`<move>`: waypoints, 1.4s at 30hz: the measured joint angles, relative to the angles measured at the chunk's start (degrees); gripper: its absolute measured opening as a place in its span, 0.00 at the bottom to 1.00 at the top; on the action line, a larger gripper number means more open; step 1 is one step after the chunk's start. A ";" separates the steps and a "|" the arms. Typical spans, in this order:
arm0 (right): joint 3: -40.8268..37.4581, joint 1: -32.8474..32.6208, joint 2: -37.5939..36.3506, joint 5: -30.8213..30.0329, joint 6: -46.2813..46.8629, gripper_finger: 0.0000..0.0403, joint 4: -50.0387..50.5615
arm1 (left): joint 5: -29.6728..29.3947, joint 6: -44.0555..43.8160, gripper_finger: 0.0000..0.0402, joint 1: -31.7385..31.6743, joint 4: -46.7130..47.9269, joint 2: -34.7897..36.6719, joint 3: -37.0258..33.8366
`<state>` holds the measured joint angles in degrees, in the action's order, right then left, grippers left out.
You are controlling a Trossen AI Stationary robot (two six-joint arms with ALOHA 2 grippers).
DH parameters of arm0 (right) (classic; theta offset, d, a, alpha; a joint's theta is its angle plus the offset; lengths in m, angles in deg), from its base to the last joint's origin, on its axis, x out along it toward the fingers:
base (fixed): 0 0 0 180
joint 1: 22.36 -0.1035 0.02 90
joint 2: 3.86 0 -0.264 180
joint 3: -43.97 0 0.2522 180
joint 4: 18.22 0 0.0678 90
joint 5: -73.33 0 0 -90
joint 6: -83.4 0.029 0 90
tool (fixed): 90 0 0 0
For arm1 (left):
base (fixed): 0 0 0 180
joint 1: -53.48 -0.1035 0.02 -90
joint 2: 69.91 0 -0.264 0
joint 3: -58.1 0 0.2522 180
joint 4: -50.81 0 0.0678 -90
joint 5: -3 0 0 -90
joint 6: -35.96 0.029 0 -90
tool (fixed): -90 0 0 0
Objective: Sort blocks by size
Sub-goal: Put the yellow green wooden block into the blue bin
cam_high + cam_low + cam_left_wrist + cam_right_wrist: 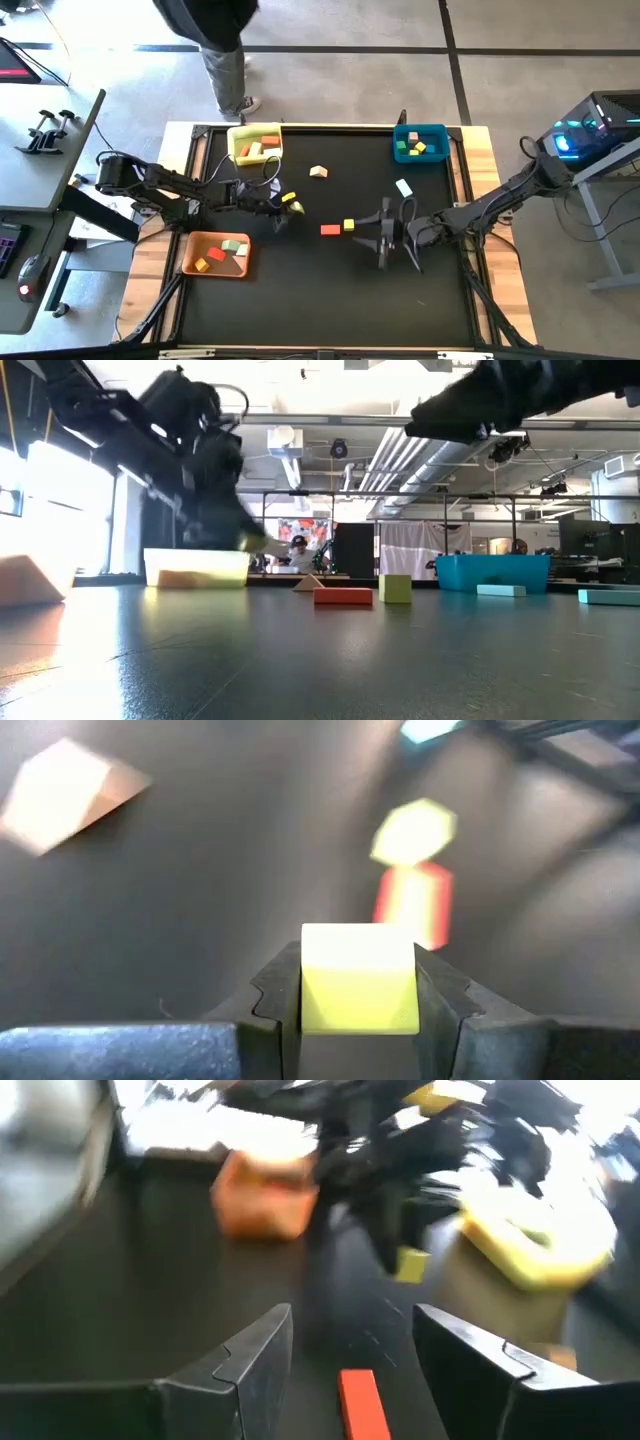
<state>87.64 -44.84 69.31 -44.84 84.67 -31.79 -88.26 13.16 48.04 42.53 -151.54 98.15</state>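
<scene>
Your left claw (358,982) is closed on a small yellow solid cube (359,978), its fingers flat against two opposite faces; in the overhead view this sits between the yellow rectangular bin (256,144) and the orange rectangular bin (216,254), left of centre on the dark worktop (330,300). Your right claw (352,1348) stands wide and holds nothing, poised over the flat red bar block (362,1402), with a second small yellow cube (349,225) just beside that bar. A tan wedge block (318,172) and a mint flat block (403,187) lie loose farther back, the wedge nearer the yellow rectangular bin and the mint block near the blue one. Risks, in my judgement: the yellow cube appears gripped near the fingertips, so a fast swing could shake it loose; both arms work close to mid-worktop and could foul each other if the right descends while the left crosses; a bin of the wrong size class could be chosen. The left arm blurs heavily in the low view, so the cube's height above the worktop cannot be read. Bin contents are too small to size reliably, and a person standing beyond the worktop is cut off at the frame edge.
</scene>
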 joint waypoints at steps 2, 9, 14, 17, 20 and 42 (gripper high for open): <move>0.00 0.00 1.73 4.03 -10.32 0.51 0.05 | 3.76 2.15 0.26 1.41 -5.42 -0.22 0.00; 0.70 0.37 12.35 6.56 -33.82 0.51 -8.93 | 9.00 3.58 0.28 5.28 -12.68 -4.91 2.24; 6.31 3.05 17.86 5.27 -36.89 0.52 -10.47 | 10.50 3.59 0.28 6.39 -12.68 -10.70 6.42; 10.61 4.55 20.74 7.42 -39.13 0.55 -6.30 | 13.62 3.57 0.29 6.37 -12.66 -13.93 9.07; 14.83 5.44 22.95 8.76 -42.50 0.59 -0.52 | 15.96 3.88 0.29 6.37 -12.69 -16.75 11.72; 21.79 4.99 25.09 4.13 -46.44 0.46 15.45 | 18.95 5.04 0.29 6.37 -14.44 -20.39 17.22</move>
<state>109.43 -39.85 94.39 -40.71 38.23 -16.34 -69.31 18.20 54.41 28.09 -171.93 115.37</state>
